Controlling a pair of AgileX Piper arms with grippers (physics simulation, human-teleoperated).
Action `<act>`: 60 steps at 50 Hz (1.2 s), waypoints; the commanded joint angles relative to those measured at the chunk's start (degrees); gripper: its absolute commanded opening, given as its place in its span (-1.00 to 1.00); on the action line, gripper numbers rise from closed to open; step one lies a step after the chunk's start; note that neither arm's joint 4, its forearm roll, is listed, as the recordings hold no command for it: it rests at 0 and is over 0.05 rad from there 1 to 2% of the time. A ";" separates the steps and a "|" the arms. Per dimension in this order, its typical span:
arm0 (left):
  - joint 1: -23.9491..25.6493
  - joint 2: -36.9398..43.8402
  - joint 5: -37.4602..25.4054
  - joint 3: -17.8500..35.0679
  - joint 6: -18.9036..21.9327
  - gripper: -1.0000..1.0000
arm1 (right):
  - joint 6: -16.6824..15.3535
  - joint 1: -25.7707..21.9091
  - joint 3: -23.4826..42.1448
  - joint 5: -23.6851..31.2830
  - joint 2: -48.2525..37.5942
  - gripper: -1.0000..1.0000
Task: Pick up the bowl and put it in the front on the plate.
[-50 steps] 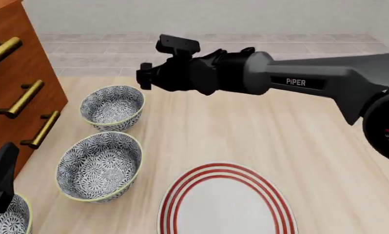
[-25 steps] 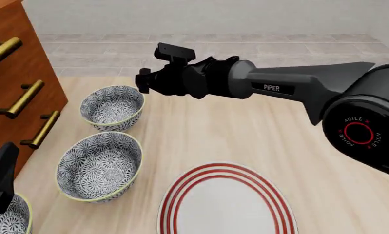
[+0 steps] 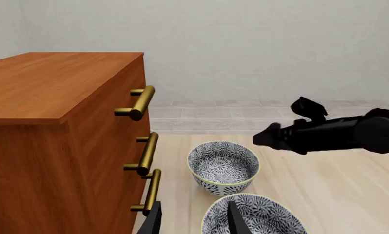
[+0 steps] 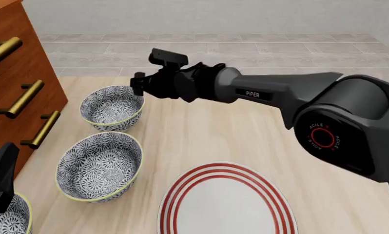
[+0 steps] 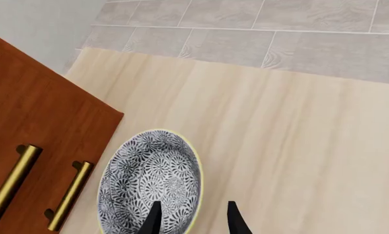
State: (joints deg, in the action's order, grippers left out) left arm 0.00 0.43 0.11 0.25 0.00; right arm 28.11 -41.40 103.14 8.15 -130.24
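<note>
Three blue-patterned white bowls stand in a row beside the dresser: a far bowl point(image 4: 112, 107), a middle bowl point(image 4: 100, 165) and a near bowl point(image 4: 6, 220) cut by the frame's bottom left corner. My right gripper point(image 4: 137, 84) hovers open just above the far bowl's right rim. In the right wrist view this bowl point(image 5: 149, 180) lies under the right gripper point(image 5: 193, 222), its rim between the fingers. The red-ringed plate point(image 4: 223, 202) lies at the front centre. My left gripper point(image 4: 6, 161) stays low at the left over the near bowl, and the left gripper point(image 3: 196, 222) is open and empty.
A wooden dresser point(image 4: 15, 83) with brass handles point(image 4: 20, 99) stands along the left, close to the bowls. The right arm point(image 4: 279, 95) spans the table's middle. Beyond the table's far edge lies a grey tiled floor point(image 4: 246, 48).
The right arm has reached further left and slightly down, bringing its gripper to the far bowl's rim. The left arm, bowls and plate have not moved.
</note>
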 commanded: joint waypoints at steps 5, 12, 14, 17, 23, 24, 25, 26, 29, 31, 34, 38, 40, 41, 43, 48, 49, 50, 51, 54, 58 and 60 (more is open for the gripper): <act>0.00 0.00 0.00 0.00 0.00 1.00 | -0.33 -0.49 4.52 1.58 -3.74 1.00; 0.00 0.00 0.00 0.00 0.00 1.00 | -0.54 -0.67 6.14 2.36 -5.14 1.00; 0.00 0.00 0.00 0.00 0.00 1.00 | -0.51 -0.64 6.76 2.66 -5.72 1.00; 0.00 0.00 0.00 0.00 0.00 1.00 | -0.56 -0.71 7.37 2.97 -6.25 1.00; 0.00 0.00 0.00 0.00 0.00 1.00 | -0.61 -0.95 8.44 3.45 -7.36 1.00; 0.00 0.00 0.00 0.00 0.00 1.00 | -0.57 -1.07 8.38 3.40 -7.41 1.00; 0.00 0.00 0.00 0.00 0.00 1.00 | -0.61 -1.17 8.47 3.42 -7.59 1.00; 0.00 0.00 0.00 0.00 0.00 1.00 | -0.69 -1.28 8.62 3.50 -7.75 1.00; 0.00 0.00 0.00 0.00 0.00 1.00 | -0.64 -1.41 9.14 3.70 -8.16 1.00; 0.00 0.00 0.00 0.00 0.00 1.00 | -0.69 -1.50 9.55 3.87 -8.45 1.00; 0.00 0.00 0.00 0.00 0.00 1.00 | -0.75 -1.66 10.23 4.16 -9.01 1.00; 0.00 0.00 0.00 0.00 0.00 1.00 | -0.81 -1.93 10.91 4.39 -9.58 1.00; 0.00 0.00 0.00 0.00 0.00 1.00 | -0.75 -2.04 11.08 4.45 -9.72 1.00; 0.00 0.00 0.00 0.00 0.00 1.00 | -0.78 -2.17 11.22 4.49 -9.84 1.00; 0.00 0.00 0.00 0.00 0.00 1.00 | -0.81 -2.17 11.41 4.58 -9.96 1.00; 0.00 0.00 0.00 0.00 0.00 1.00 | -0.90 -2.32 12.09 4.83 -10.47 1.00; 0.00 0.00 0.00 0.00 0.00 1.00 | -0.92 -2.32 12.30 4.91 -10.66 1.00; 0.00 0.00 0.00 0.00 0.00 1.00 | -0.92 -2.32 12.32 4.91 -10.67 1.00; 0.00 0.00 0.00 0.00 0.00 1.00 | -0.95 -2.34 12.63 5.01 -11.04 1.00; 0.00 0.00 0.00 0.00 0.00 1.00 | -0.93 -2.41 12.99 5.15 -11.39 1.00; 0.00 0.00 0.00 0.00 0.00 1.00 | -0.94 -2.58 13.47 5.29 -11.89 1.00; 0.00 0.00 0.00 0.00 0.00 1.00 | -0.97 -2.68 13.71 5.40 -12.16 1.00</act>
State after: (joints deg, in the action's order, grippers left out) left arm 0.00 0.43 0.11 0.25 0.00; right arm 27.23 -43.72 115.58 13.08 -141.15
